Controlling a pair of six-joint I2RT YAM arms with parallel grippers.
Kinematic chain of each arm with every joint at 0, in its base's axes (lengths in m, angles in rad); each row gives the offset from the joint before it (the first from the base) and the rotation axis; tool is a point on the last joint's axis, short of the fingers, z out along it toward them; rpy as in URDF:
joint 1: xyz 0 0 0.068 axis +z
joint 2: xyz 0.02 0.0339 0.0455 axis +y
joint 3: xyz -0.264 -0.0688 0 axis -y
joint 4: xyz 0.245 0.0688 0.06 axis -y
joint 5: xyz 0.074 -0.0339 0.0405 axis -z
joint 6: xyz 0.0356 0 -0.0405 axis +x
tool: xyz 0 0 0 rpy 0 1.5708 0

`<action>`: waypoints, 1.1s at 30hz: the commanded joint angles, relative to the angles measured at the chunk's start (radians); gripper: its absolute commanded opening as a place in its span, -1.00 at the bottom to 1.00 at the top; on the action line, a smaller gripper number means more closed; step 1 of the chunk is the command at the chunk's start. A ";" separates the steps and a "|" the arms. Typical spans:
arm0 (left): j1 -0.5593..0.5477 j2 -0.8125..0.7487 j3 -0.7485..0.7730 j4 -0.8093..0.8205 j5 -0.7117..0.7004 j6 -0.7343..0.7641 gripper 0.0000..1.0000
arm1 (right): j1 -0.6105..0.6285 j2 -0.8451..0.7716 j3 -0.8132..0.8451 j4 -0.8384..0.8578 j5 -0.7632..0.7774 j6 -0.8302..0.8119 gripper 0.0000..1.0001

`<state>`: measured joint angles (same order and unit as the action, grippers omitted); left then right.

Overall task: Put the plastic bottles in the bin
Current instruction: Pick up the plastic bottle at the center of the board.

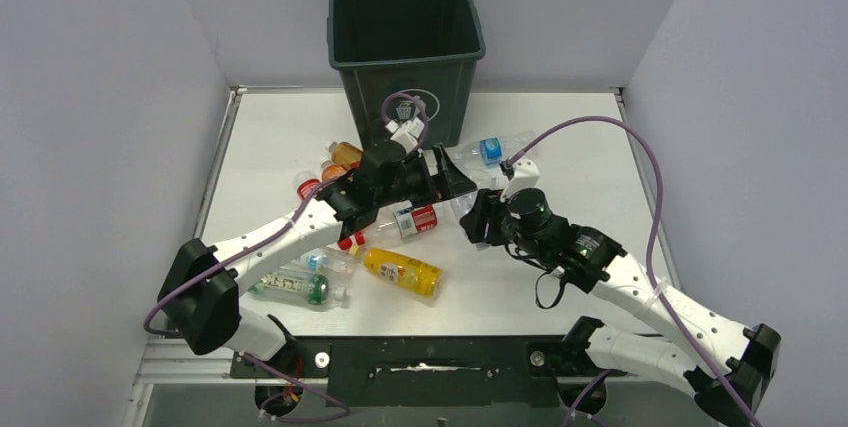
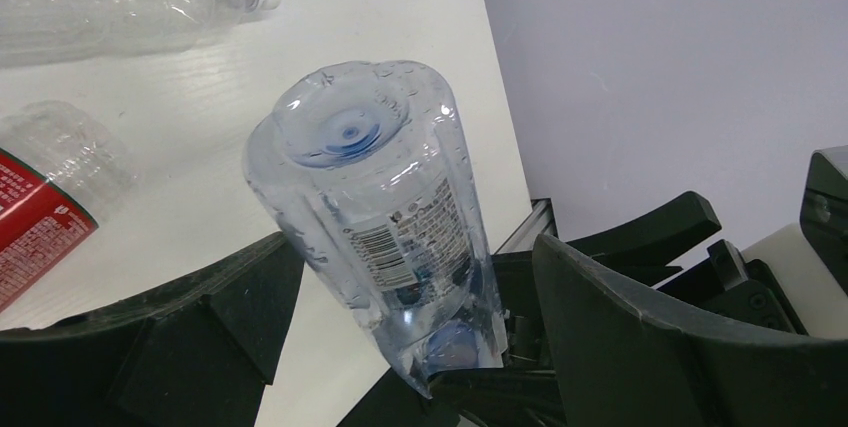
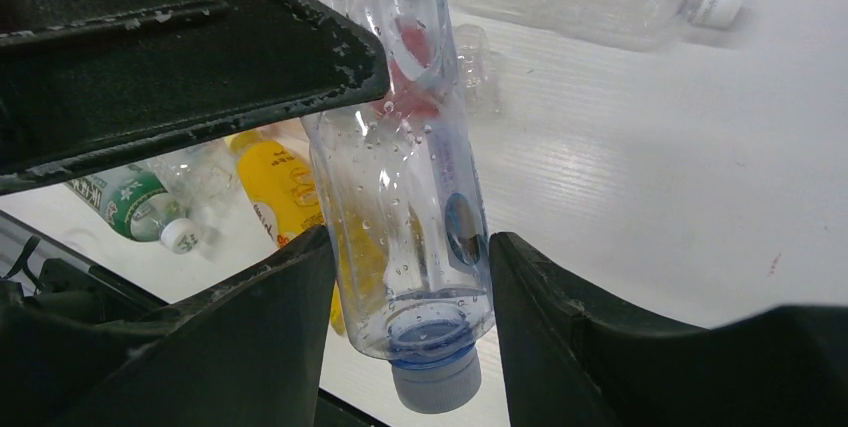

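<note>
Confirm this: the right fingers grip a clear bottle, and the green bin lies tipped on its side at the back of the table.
One point is wrong: the green bin stands upright at the back of the table, as the top view shows. The right fingers do grip a clear bottle.

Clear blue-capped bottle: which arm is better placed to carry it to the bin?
Probably the left gripper: it is nearer the bin and stands open around the clear bottle, while the right gripper clamps it.
</note>
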<state>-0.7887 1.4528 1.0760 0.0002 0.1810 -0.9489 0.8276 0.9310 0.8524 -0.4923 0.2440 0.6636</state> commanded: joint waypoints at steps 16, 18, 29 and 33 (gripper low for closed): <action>-0.021 0.029 0.016 0.093 -0.008 -0.013 -0.05 | 0.045 0.036 0.037 0.103 0.005 0.010 -0.19; -0.021 0.028 0.016 0.091 -0.007 -0.011 -0.14 | 0.048 0.038 0.036 0.104 0.002 0.010 -0.18; -0.018 0.028 0.036 0.068 -0.008 0.013 -0.30 | 0.051 0.023 0.026 0.090 -0.002 0.024 0.54; -0.013 0.035 0.053 0.055 -0.003 0.030 -0.30 | 0.051 0.008 0.040 0.064 0.007 0.031 0.67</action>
<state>-0.8024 1.4845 1.0760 0.0124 0.1650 -0.9527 0.8722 0.9649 0.8528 -0.4572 0.2420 0.6861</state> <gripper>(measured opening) 0.523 0.803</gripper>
